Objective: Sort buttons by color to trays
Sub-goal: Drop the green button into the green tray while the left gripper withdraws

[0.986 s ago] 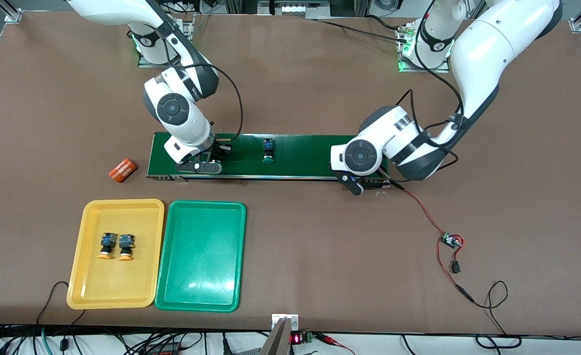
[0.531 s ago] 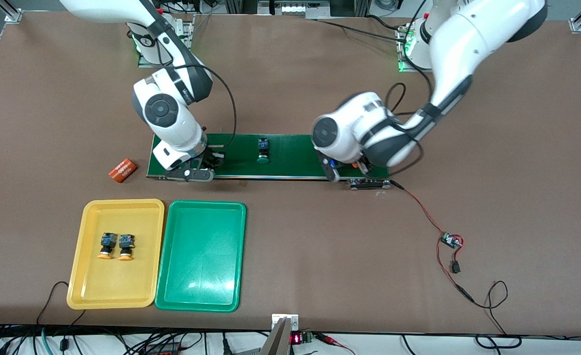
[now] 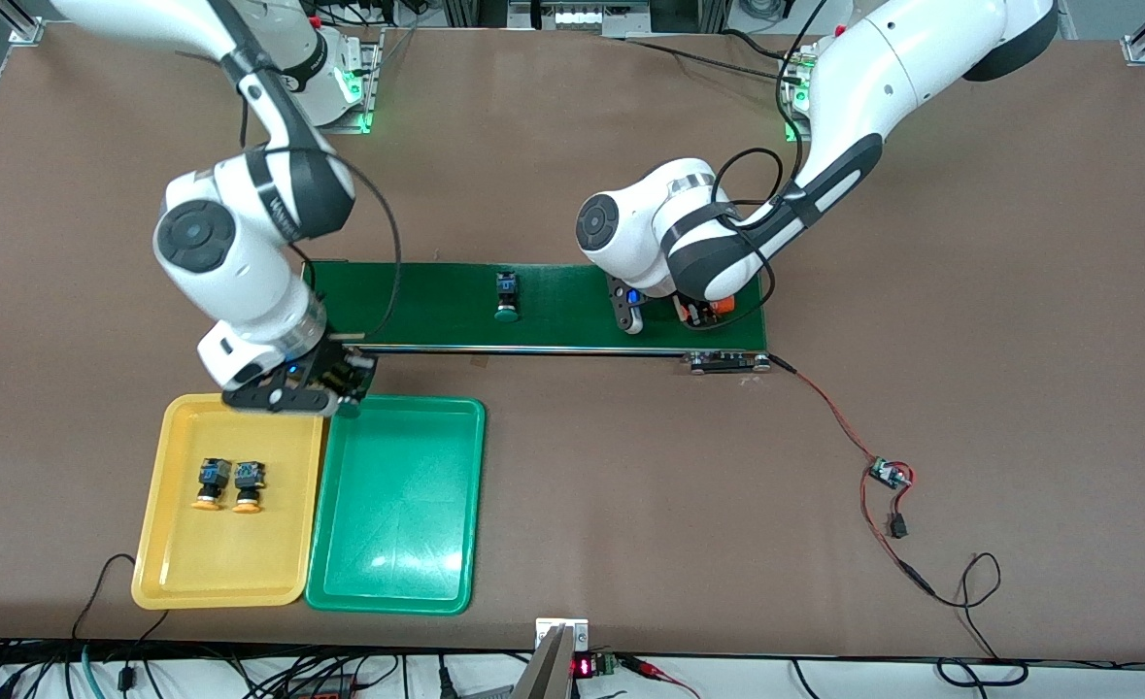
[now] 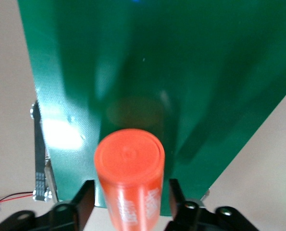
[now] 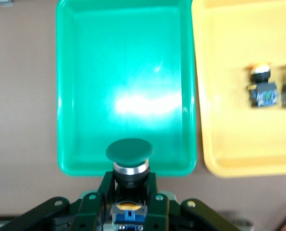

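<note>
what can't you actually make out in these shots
- Front view: the green button in the right gripper is mostly hidden under that arm's wrist.
- Left wrist view: the orange cylinder has print that is blurred and cut off by the picture's edge.
- Front view: that cylinder, over the conveyor belt, is mostly hidden by the left arm's wrist.
- Front view: markings on the yellow-capped buttons in the yellow tray are too small.

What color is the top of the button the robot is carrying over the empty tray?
Green cap, seen best in the right wrist view.

R gripper (image 3: 339,383) carried green button (image 5: 130,156) off belt (image 3: 553,309) to tray edge; L gripper (image 3: 664,313) shifted along belt
</note>
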